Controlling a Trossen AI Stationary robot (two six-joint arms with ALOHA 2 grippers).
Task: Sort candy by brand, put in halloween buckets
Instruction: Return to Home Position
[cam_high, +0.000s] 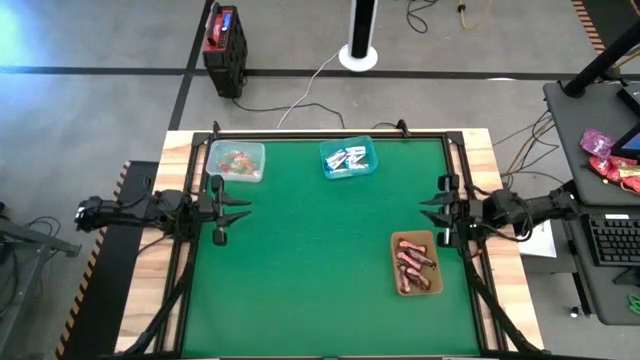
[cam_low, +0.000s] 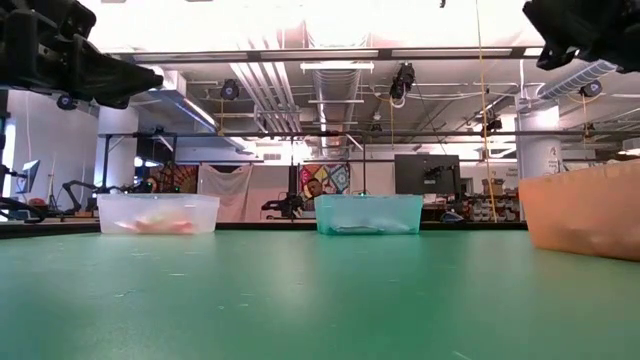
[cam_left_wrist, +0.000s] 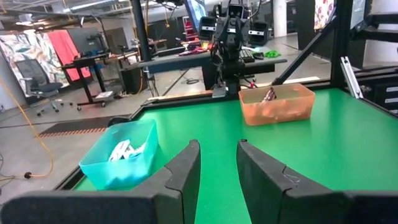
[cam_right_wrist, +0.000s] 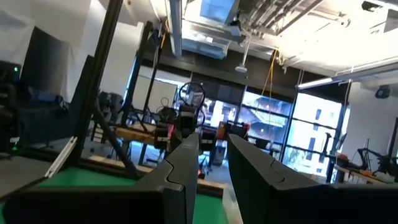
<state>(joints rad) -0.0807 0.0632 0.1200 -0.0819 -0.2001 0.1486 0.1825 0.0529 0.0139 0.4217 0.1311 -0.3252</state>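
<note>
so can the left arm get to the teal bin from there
Probably yes: the left gripper, mostly shut at the left edge of the mat, has only bare mat between it and the teal bin; the mint bin stands just clear of that line. Full reach is a guess.

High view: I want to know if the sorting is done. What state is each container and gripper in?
Pale translucent mint plastic container: upright, holding red-pink sweets.
Translucent teal plastic container: upright, holding white-and-blue packets.
Shallow amber-brown tray: flat, holding dark red-brown bars.
Left gripper: mostly shut, empty, at the table's left edge.
Right gripper: mostly shut, empty, at the right edge.
</note>
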